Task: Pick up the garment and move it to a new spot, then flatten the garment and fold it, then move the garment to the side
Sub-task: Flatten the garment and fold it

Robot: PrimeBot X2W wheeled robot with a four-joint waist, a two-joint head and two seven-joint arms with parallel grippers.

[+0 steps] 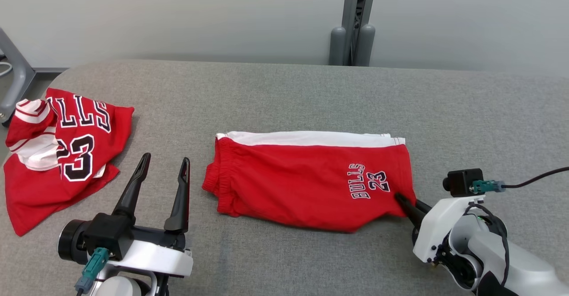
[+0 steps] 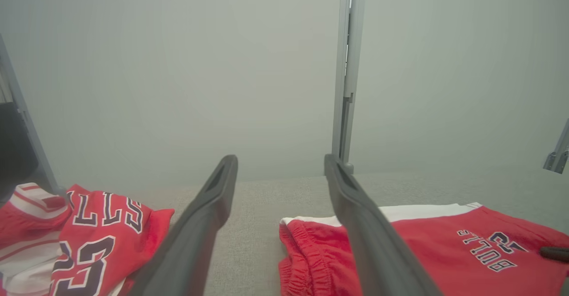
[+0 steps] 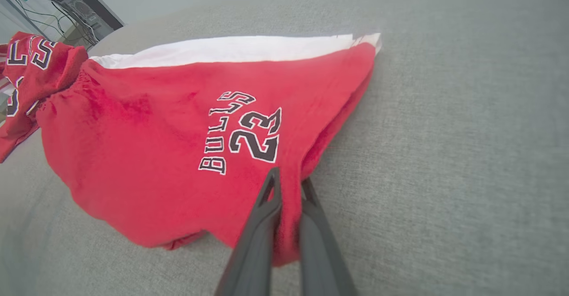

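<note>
Pull hard and the shorts [image 1: 306, 180], lying mid-frame on the table [image 1: 284, 91], could slip free or lose their fold, because your right claw [image 3: 290, 180] is clamped on only a thin pinch at their lower right corner. Your left claw [image 1: 166, 158] stands wide open and empty at lower left.

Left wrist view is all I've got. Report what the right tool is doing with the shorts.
Observer: The right tool is shut on the shorts, pinching the leg hem at the near right corner, beside the number print.
Operator: Describe the near edge; it's cut off for me.
Observer: The near edge is not straight. It cuts inward, away from the robot, close to the pinched corner.
</note>
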